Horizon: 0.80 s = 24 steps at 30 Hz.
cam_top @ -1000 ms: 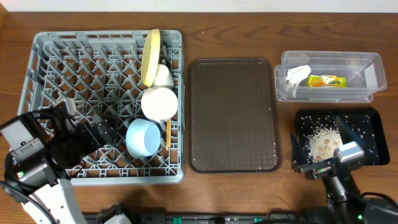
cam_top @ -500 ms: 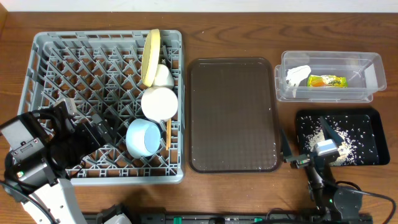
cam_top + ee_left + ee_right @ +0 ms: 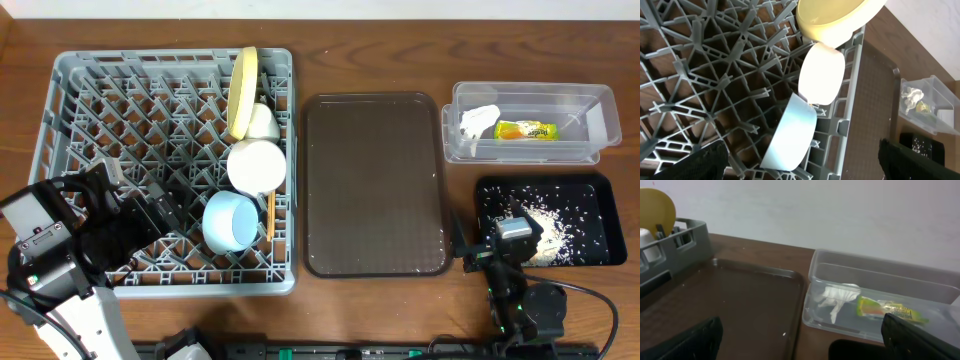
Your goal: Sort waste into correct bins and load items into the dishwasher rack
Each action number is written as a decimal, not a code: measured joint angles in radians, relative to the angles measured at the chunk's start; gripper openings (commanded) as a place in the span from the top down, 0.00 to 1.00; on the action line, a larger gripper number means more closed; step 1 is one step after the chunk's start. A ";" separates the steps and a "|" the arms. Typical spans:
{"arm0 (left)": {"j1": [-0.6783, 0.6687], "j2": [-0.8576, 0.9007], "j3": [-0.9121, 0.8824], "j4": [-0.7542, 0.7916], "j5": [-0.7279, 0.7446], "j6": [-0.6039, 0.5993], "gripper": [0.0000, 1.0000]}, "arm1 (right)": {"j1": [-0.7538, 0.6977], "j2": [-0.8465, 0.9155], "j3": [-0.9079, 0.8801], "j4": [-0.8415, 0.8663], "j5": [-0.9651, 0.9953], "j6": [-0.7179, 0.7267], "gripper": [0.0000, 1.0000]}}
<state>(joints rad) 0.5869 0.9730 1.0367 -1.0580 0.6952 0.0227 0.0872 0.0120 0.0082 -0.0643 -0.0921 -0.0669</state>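
The grey dishwasher rack [image 3: 60, 120] holds the yellow plate [image 3: 243, 88] on edge, the white cup [image 3: 263, 122], the white bowl [image 3: 255, 165], the light blue bowl [image 3: 230, 221] and the chopsticks [image 3: 270, 214]. Over the rack's front left, my left gripper [image 3: 805, 162] is open, with the blue bowl [image 3: 790, 135] lying to the right of its spread fingers. The clear bin [image 3: 590, 105] contains the napkin [image 3: 478, 120] and wrapper [image 3: 526, 130]. Rice scraps [image 3: 545, 235] lie in the black tray [image 3: 600, 195]. My right gripper [image 3: 487, 238] is open and empty at that tray's left end.
A brown serving tray [image 3: 375, 185] lies between the rack and the bins, with a few crumbs on it. Scattered rice grains dot the black tray. The right wrist view looks low across the brown tray [image 3: 740, 305] to the clear bin [image 3: 880, 265] and a white wall.
My right gripper has moved left, still partly covering the rice pile. The left arm has not moved.
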 measured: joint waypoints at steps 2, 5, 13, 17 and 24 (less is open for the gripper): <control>0.000 0.000 0.000 0.000 0.000 0.000 0.03 | 0.000 0.000 0.000 0.000 0.000 0.004 0.01; 0.000 0.000 0.000 0.000 0.000 0.000 0.03 | 0.000 0.000 0.000 0.000 0.001 0.006 0.01; 0.000 0.002 0.000 0.000 0.000 0.000 0.03 | 0.000 0.000 0.000 0.000 0.003 0.008 0.01; 0.000 0.002 0.000 0.000 0.000 0.000 0.03 | 0.000 0.000 0.000 0.000 0.003 0.008 0.01; 0.000 0.002 0.000 0.000 0.000 0.000 0.03 | 0.000 0.000 0.000 0.000 0.003 0.008 0.01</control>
<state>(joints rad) 0.5869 0.9745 1.0367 -1.0584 0.6952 0.0227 0.0872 0.0120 0.0082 -0.0643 -0.0891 -0.0589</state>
